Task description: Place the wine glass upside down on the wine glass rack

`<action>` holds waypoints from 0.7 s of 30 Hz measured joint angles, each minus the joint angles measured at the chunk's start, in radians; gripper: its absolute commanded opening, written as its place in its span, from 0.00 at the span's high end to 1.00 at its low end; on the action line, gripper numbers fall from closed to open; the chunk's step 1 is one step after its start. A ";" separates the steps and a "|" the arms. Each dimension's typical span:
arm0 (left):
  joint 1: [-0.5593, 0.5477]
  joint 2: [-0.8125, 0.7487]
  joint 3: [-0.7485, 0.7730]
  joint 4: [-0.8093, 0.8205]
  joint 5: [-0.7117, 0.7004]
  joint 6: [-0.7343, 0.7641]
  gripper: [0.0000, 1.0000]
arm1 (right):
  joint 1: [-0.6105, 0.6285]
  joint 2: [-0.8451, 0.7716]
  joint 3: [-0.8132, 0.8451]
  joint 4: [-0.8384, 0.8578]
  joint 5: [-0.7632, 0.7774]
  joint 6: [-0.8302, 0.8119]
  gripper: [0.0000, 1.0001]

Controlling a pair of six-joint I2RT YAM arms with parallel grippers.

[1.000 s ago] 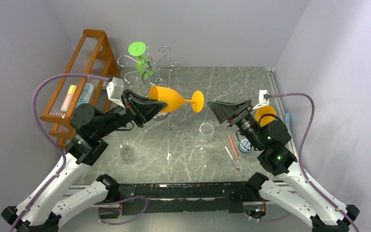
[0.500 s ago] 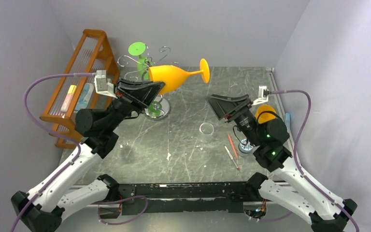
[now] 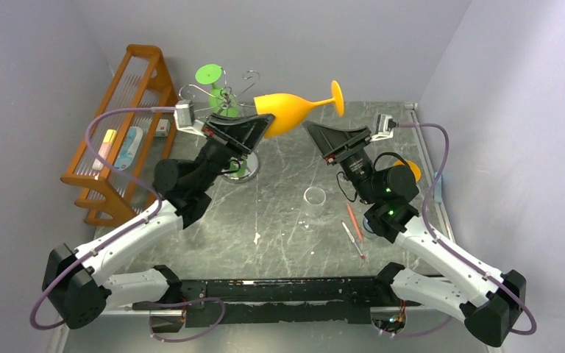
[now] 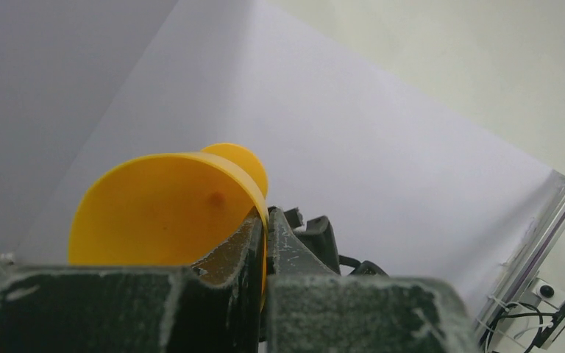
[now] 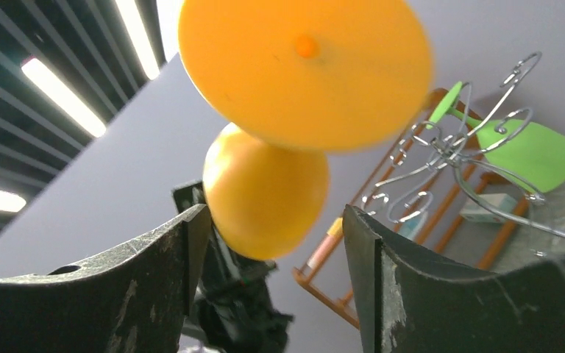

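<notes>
Above the grey marble table, the left gripper is pinching the wine glass by its rim, sideways in mid-air beside the wine glass rack. The right gripper is standing open near its foot. Centre the stem between the jaws before closing.

The wine glass aloft just right of the wine glass rack, slatted rack far left.

No lettering, label, brand, number or sign can be read on anything in these views
</notes>
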 measured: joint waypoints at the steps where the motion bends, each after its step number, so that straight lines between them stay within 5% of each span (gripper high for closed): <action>1: -0.013 0.014 0.000 0.002 -0.010 -0.002 0.95 | 0.000 0.010 0.000 0.022 0.017 0.019 0.32; 9: -0.089 0.056 0.000 0.039 -0.080 0.014 0.95 | 0.000 0.026 0.000 0.118 0.183 0.148 0.31; 21: -0.140 0.077 -0.001 0.070 -0.114 0.048 0.95 | 0.000 0.078 0.032 0.128 0.268 0.224 0.69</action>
